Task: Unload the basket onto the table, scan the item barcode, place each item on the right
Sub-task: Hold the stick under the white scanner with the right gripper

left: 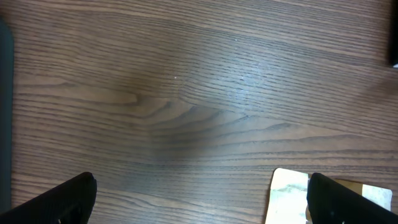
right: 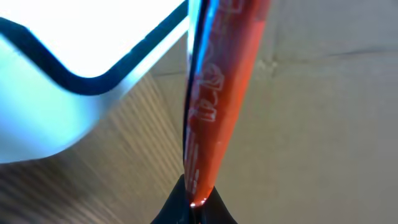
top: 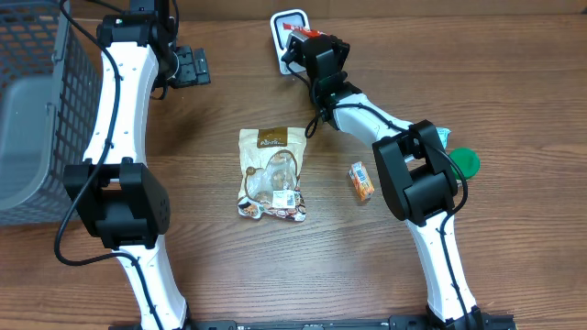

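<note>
While the left gripper (top: 195, 66) hangs wide open and empty over the wooden table (left: 186, 93), the right gripper (right: 194, 206) is closed tight on the thin red packet (right: 217, 93), holding it edge-on just beside the white scanner (top: 286, 20) at the table's far side.

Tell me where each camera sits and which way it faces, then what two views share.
Overhead: fixed above the brown wooden table, looking straight down; both white arms show, left gripper open, right gripper shut on the flat red packet.
Left wrist: on the left wrist, facing the tabletop; its two black fingers show.
Right wrist: on the right wrist, facing along the packet toward the white scanner; gripper tip shows.
Shared: overhead and right wrist both show packet and scanner.
</note>
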